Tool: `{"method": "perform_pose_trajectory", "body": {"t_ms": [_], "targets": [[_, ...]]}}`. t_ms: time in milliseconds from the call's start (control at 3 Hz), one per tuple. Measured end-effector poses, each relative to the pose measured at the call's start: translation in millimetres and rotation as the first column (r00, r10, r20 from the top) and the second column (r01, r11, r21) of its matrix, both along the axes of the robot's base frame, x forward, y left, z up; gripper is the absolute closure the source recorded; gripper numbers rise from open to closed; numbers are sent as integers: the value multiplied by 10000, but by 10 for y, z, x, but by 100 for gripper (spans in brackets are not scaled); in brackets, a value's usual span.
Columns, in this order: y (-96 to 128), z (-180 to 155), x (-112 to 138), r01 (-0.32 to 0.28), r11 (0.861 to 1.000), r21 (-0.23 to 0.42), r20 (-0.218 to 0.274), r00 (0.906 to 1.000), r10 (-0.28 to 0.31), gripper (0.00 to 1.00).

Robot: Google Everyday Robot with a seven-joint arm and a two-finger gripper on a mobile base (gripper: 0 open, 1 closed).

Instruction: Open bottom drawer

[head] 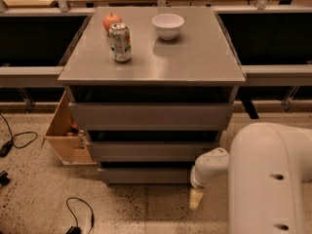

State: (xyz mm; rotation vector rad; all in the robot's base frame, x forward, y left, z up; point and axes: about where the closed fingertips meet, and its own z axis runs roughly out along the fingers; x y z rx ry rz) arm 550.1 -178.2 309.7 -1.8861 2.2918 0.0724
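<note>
The grey cabinet (151, 62) has three flat grey drawer fronts. The bottom drawer (146, 175) is the shortest front, lowest, just above the floor, and it sits back under the middle drawer (151, 151). My gripper (196, 199) hangs from the white wrist (209, 167) at the bottom drawer's right end, with its pale tip pointing down just above the floor, in front of the drawer's lower right corner. The drawer's inside is hidden.
On the cabinet top stand a soda can (120, 42), an apple (111, 20) and a white bowl (167, 25). A light wooden box (68, 130) leans at the cabinet's left. Cables (80, 211) lie on the speckled floor. My white arm (273, 179) fills the lower right.
</note>
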Motion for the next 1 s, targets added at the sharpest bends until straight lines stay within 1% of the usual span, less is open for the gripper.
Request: {"method": "perform_pose_trajectory", "body": {"t_ms": [333,667,1000], "targets": [[-12,-549,203,-247,9983,-537,-137,9996,239,0],[0,-942,380,-470,9954,-831,-169,9988,457,0],[4,-1157,565,-576,9936,-971,-17,9983,577,0]]}}
